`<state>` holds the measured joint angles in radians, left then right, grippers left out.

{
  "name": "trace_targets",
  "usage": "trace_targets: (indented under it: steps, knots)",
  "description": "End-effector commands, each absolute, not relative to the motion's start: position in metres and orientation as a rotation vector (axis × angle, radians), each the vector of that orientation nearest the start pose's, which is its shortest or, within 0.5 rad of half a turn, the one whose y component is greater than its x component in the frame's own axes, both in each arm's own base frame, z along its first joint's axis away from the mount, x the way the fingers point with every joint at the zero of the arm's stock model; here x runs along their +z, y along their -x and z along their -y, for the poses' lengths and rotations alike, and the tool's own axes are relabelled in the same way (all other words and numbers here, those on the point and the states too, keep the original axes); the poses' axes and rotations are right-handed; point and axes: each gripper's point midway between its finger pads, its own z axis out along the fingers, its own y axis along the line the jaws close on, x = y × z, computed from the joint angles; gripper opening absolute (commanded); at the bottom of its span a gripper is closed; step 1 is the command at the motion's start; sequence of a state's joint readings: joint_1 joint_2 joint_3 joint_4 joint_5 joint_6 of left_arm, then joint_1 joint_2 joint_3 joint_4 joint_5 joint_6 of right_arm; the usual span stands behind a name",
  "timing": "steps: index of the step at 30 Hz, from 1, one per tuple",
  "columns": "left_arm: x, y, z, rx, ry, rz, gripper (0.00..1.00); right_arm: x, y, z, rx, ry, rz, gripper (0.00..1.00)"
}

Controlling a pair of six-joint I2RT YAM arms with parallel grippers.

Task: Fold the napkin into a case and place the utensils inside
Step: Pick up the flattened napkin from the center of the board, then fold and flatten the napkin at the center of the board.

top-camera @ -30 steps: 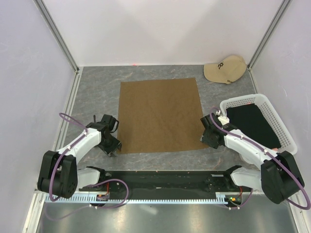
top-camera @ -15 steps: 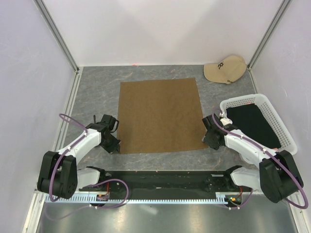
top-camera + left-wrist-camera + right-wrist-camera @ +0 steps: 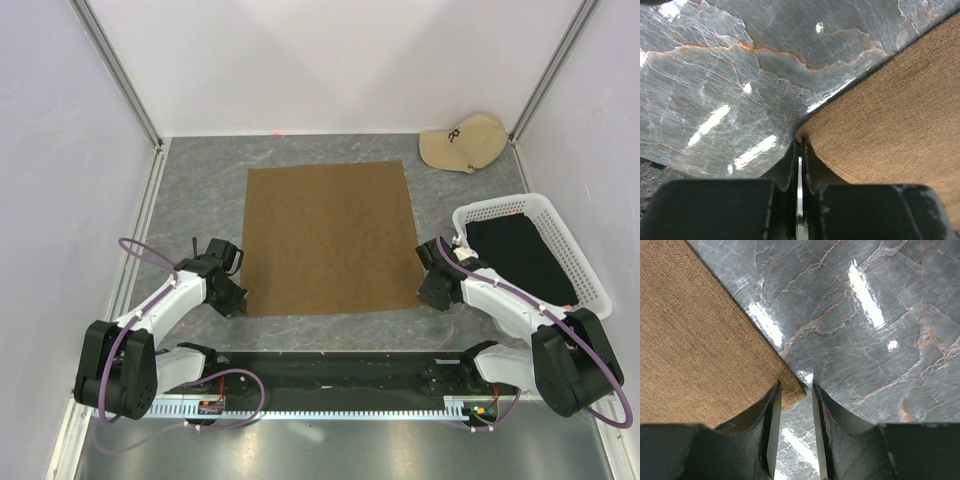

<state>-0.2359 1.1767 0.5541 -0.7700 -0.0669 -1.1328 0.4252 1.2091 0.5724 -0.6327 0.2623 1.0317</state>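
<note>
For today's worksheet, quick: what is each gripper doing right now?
Left gripper: closed on a napkin corner.
Right gripper: open, jaws astride another corner, not gripping.

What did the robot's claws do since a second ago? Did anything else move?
The left claw snapped shut on the near-left corner of the napkin. The right claw closed partway around the near-right corner, but its jaws are still apart. The napkin stays flat, and the cap and basket have not moved.

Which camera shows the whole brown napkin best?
The top camera: the napkin lies flat, all four edges visible. Each wrist view shows just one corner: pinched by the left gripper, straddled by the open right gripper.
</note>
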Motion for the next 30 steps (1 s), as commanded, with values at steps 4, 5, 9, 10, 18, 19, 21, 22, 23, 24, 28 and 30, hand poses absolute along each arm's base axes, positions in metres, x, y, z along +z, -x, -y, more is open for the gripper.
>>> trace_targets:
  steps: [4,5,9,10,18,19,21,22,23,24,28,30]
  knots:
    - [0.015,-0.178,0.066,-0.119,1.292,-2.612,0.02,0.003,-0.198,-0.079,0.013,-0.914,-2.609,0.35]
    - [0.015,-0.178,0.067,-0.125,1.29,-2.613,0.02,0.001,-0.196,-0.079,0.008,-0.919,-2.616,0.32]
    - [0.015,-0.179,0.067,-0.148,1.267,-2.606,0.02,-0.003,-0.196,-0.084,0.051,-0.924,-2.622,0.11]
    - [0.016,-0.18,0.068,-0.159,1.264,-2.602,0.02,-0.003,-0.196,-0.085,0.06,-0.922,-2.622,0.09]
    - [0.039,-0.2,0.077,-0.282,1.096,-2.566,0.02,0.039,-0.231,-0.102,0.251,-0.753,-2.507,0.0]
    - [0.045,-0.204,0.08,-0.315,1.05,-2.562,0.02,0.056,-0.239,-0.105,0.291,-0.686,-2.463,0.0]
    - [0.074,-0.226,0.086,-0.399,0.885,-2.498,0.02,0.092,-0.261,-0.112,0.364,-0.614,-2.358,0.0]
    - [0.086,-0.231,0.094,-0.466,0.832,-2.482,0.02,0.111,-0.268,-0.114,0.391,-0.585,-2.308,0.0]
    - [0.107,-0.244,0.097,-0.505,0.774,-2.424,0.02,0.144,-0.282,-0.12,0.424,-0.516,-2.245,0.0]
    - [0.126,-0.251,0.099,-0.541,0.735,-2.37,0.02,0.165,-0.288,-0.122,0.442,-0.48,-2.207,0.0]
    - [0.226,-0.276,0.119,-0.725,0.495,-2.133,0.02,0.271,-0.305,-0.123,0.49,-0.368,-2.0,0.0]
    - [0.291,-0.282,0.123,-0.768,0.36,-1.981,0.02,0.306,-0.3,-0.12,0.491,-0.298,-1.941,0.0]
